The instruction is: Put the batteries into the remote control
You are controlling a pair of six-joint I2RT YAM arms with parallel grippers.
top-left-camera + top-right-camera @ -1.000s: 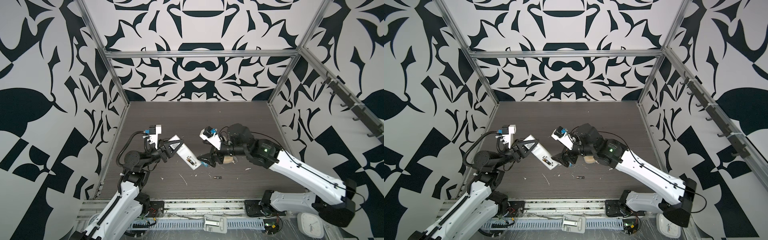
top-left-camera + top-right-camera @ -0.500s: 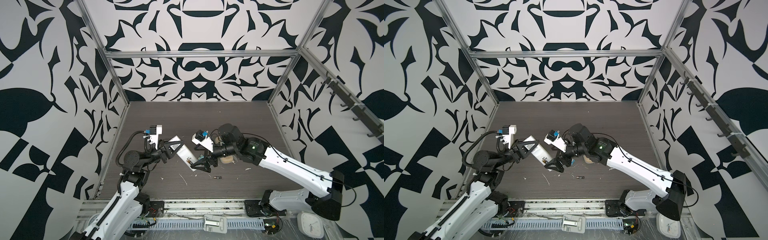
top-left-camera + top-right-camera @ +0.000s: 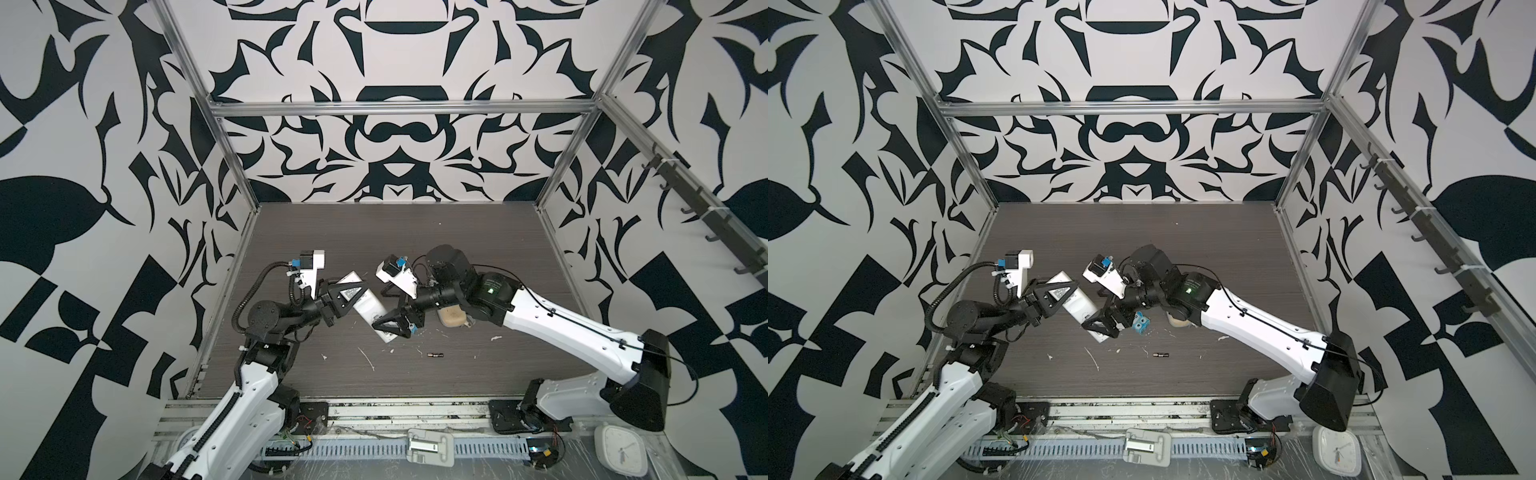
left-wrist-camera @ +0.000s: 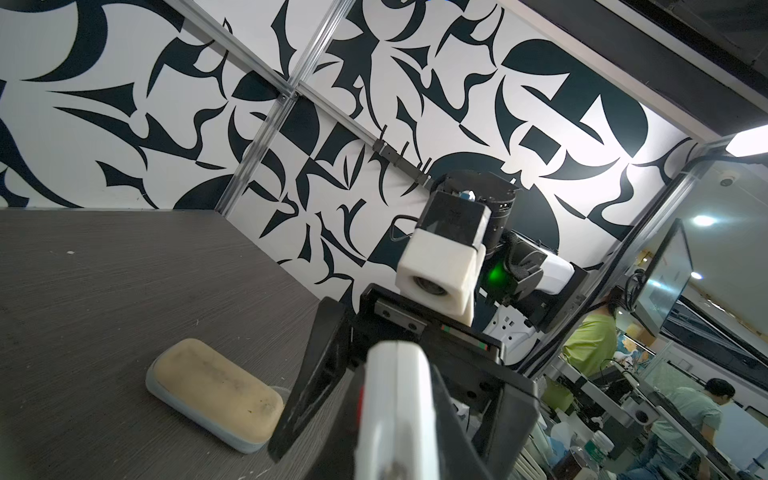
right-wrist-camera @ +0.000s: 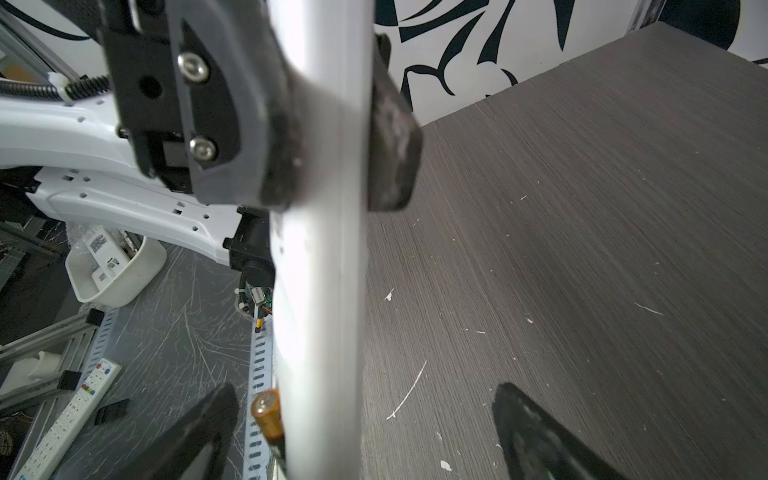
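My left gripper (image 3: 351, 297) (image 3: 1059, 297) is shut on the white remote control (image 3: 368, 305) (image 3: 1077, 307) and holds it tilted above the table. In the left wrist view the remote (image 4: 395, 407) runs out between the dark jaws. My right gripper (image 3: 392, 324) (image 5: 365, 436) stands open astride the remote's lower end (image 5: 320, 291), its fingers apart from it on both sides. One battery (image 5: 268, 419), copper end showing, sits against the remote beside a fingertip; how it is seated is unclear. Another battery (image 3: 435, 355) (image 3: 1160, 355) lies on the table in front.
A tan oblong case (image 3: 452, 316) (image 4: 216, 390) lies under the right arm, with a small blue block (image 3: 1140, 323) next to the right gripper. White scraps (image 3: 368, 358) dot the table. Off the table's front are a white bin (image 5: 116, 270) and a spare remote (image 5: 62, 419).
My right gripper has moved left from beside the tan case to the remote's lower end and now straddles it, open. The left arm and the remote have stayed in place.
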